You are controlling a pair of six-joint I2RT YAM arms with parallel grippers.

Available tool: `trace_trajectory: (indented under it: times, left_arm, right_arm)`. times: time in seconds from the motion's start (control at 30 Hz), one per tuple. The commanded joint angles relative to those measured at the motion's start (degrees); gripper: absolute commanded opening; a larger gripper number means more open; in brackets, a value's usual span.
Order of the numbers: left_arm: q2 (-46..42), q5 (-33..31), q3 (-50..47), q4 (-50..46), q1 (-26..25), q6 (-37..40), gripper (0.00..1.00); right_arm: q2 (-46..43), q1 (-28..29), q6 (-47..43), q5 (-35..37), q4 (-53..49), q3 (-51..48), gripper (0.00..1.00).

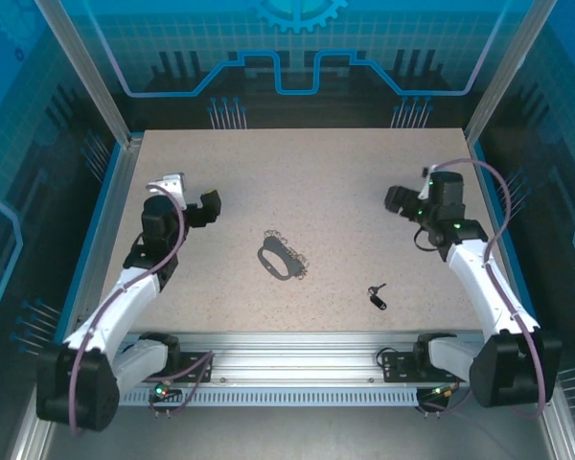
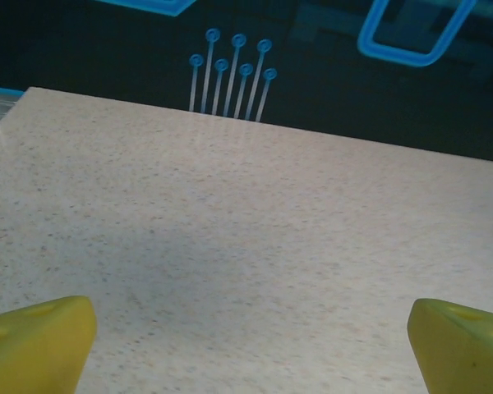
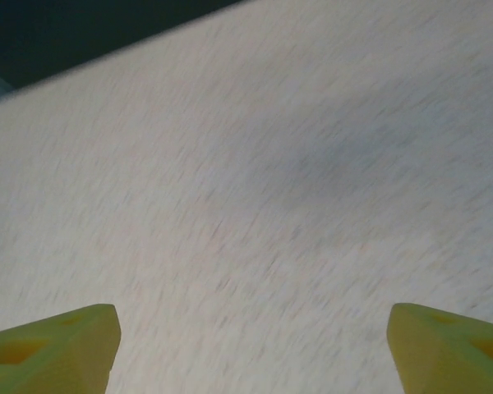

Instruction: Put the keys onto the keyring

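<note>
from the overhead camera i saw the keyring lying flat near the middle of the speckled tabletop, a dark grey oval strap loop with small silvery chain links along one side. the key, tiny with a black head, lay on the tabletop to the right of the keyring and nearer the arm bases, apart from it and touching nothing else that i could make out. the left hand sat over the left part of the tabletop, well to the left of the keyring and a little farther from the bases than it. on its wrist camera the two yellow fingertips stood at the bottom corners of the frame, spread wide, with bare speckled tabletop between them and nothing gripped. the right hand was over the right part of the tabletop, farther from the bases than the key and well apart from it. its wrist camera gave a streaked, blurred view of the tabletop, yet the yellow fingertips were plainly wide apart with nothing between them, so i read that hand as open and empty too. neither hand touched the key or the keyring. the dark, blue-lit enclosure wall showed beyond the far edge of the tabletop in the left wrist view.
</note>
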Motion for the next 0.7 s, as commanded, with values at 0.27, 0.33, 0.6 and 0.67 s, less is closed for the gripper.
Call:
trace_trajectory:
  times: [0.27, 0.33, 0.6, 0.67]
  left_arm:
    - [-3.87, 5.62, 9.4, -41.14, -6.72, -18.45, 0.99]
    - [-3.31, 7.25, 9.89, -43.49, -7.65, -18.72, 0.99]
    - [-4.05, 12.92, 5.9, -42.29, -8.46, -19.61, 0.99]
    - [-4.46, 12.55, 5.6, -42.75, -8.49, -20.36, 0.99]
  right_arm:
    - [1.88, 32.53, 8.79, -2.83, -14.45, -1.43, 0.73]
    - [4.75, 37.72, 10.0, -1.29, -13.26, -1.42, 0.72]
    - [18.58, 47.47, 9.49, 0.27, -8.1, 1.53, 0.65]
    - [21.35, 48.22, 8.71, 0.03, -7.98, 3.24, 0.63]
